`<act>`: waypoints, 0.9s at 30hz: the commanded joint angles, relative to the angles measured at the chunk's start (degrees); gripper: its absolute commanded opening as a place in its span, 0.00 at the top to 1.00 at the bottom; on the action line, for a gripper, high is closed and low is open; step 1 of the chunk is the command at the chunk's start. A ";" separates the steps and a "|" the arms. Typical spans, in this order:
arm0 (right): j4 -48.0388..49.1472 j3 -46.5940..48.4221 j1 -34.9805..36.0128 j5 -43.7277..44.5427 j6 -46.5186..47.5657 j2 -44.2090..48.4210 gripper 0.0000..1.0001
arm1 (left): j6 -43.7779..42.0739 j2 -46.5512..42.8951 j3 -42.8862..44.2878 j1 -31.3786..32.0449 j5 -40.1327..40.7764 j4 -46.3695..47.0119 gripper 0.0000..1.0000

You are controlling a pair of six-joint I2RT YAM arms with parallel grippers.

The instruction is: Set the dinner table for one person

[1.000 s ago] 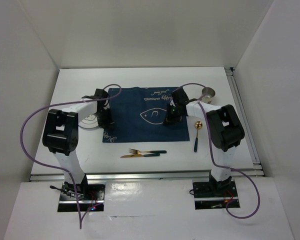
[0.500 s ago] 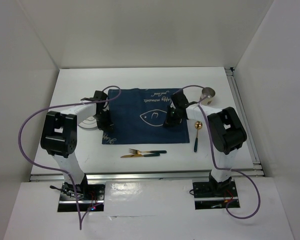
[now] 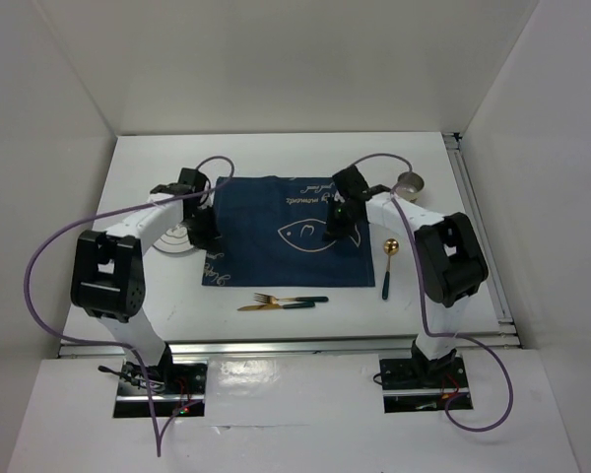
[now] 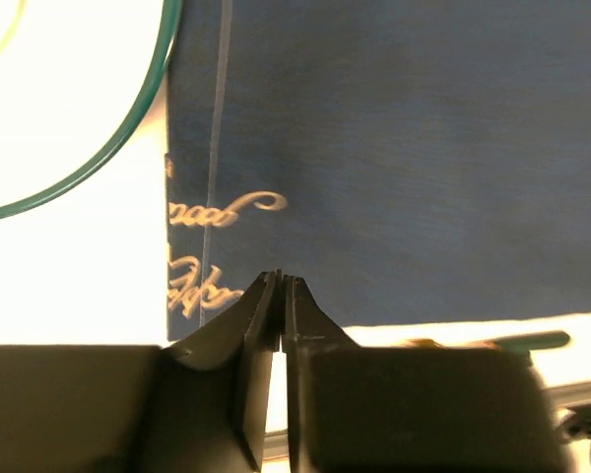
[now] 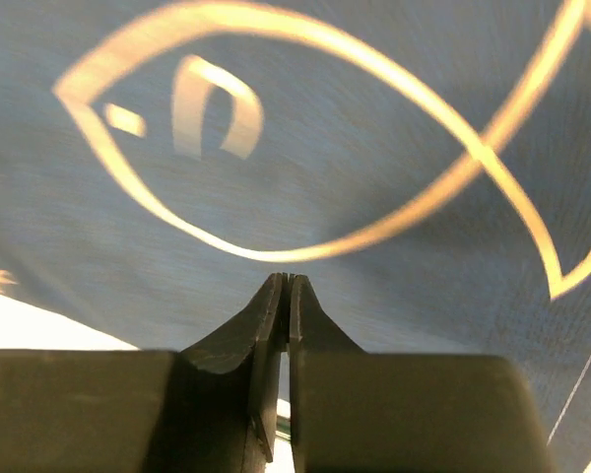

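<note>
The white counter (image 3: 276, 153) fills the workspace, with a blue mat (image 3: 266, 222) at its middle. A plate (image 3: 174, 239) lies just left of the mat, half hidden under the left arm (image 3: 148, 217). A fork (image 3: 291, 299) and knife (image 3: 276, 306) lie near the mat's near edge. A spoon (image 3: 388, 264) lies to the mat's right, with a metal cup (image 3: 411, 183) beyond it. The left pincer (image 4: 280, 296) hangs over the mat's left edge and the right pincer (image 5: 284, 294) over the fish drawing (image 5: 305, 138), both pressed together on nothing. The left wrist view shows the cutlery blurred and cut off.

Plain white walls (image 3: 276, 59) enclose the space behind and at both sides; light bright, even.
</note>
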State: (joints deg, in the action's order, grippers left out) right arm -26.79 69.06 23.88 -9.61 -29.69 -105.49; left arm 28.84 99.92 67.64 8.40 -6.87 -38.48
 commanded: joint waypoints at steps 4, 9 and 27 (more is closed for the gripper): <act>-6.25 13.11 1.69 2.05 3.23 4.32 0.76 | -1.15 -8.60 10.05 0.21 1.23 -5.81 0.62; -6.26 11.55 1.70 2.05 3.76 9.15 0.50 | -1.95 -11.66 10.16 -2.67 12.66 -5.30 0.58; -7.40 0.73 1.70 4.86 4.91 19.45 0.21 | 9.65 -14.05 -16.04 -29.76 -10.62 17.37 0.05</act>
State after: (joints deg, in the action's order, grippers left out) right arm -33.91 69.76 24.99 -5.54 -25.61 -89.69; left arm 35.18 85.36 52.42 -20.80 -12.53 -28.64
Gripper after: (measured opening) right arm 0.786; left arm 0.961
